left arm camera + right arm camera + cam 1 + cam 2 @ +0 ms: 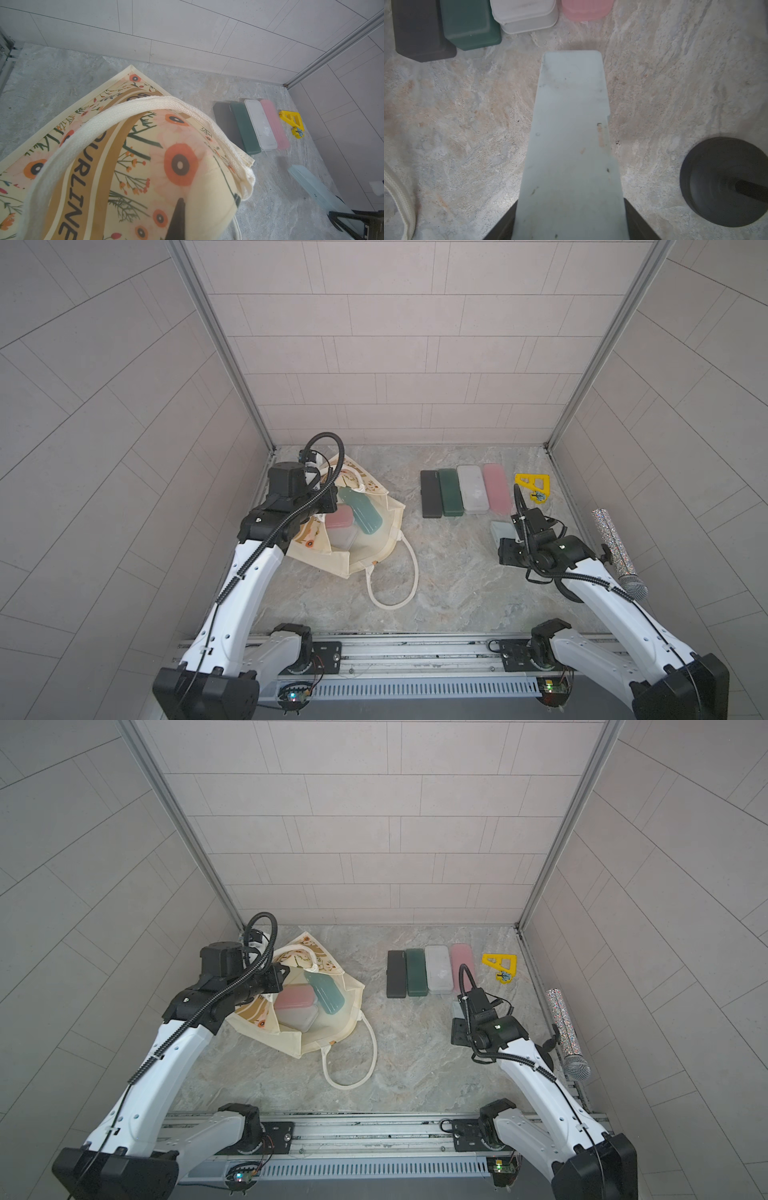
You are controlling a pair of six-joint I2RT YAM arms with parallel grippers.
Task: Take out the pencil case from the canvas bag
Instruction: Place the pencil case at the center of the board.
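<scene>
**A:** Where is there room on the desk?

**B:** The middle and the front. The marbled, stone-look top lies bare between the canvas bag on the left and the row of boxes on the right. It is also bare from there down to the metal rail. Only the bag's thick white rope handle loops out into that space.

**A:** And the edges?

**B:** Busier. The bag sits close to the left wall, with one corner near the back wall. A yellow plastic triangle sits by the far right corner. A glitter-covered microphone lies along the right edge.

**A:** What about the bag itself?

**B:** It is soft cream cloth with orange flowers and tan lettered stripes, and its mouth gapes upward. Inside are a pink case, a teal case lying slantwise beside it, and a frosted case partly under the pink one.

**A:** Grippers?

**B:** The left gripper is at the bag's rim with its jaws together, pinching cloth. In its wrist view the print bulges against a dark finger. The right gripper is clamped on the pale blue pencil case. That case is out of the bag, well to its right, just in front of the row. It is flat and smooth with rounded corners and some scuffs. I cannot tell whether it touches the desk.

**A:** The row?

**B:** Four hard oblongs lie side by side: black box, dark green box, white box, pink box.
</scene>
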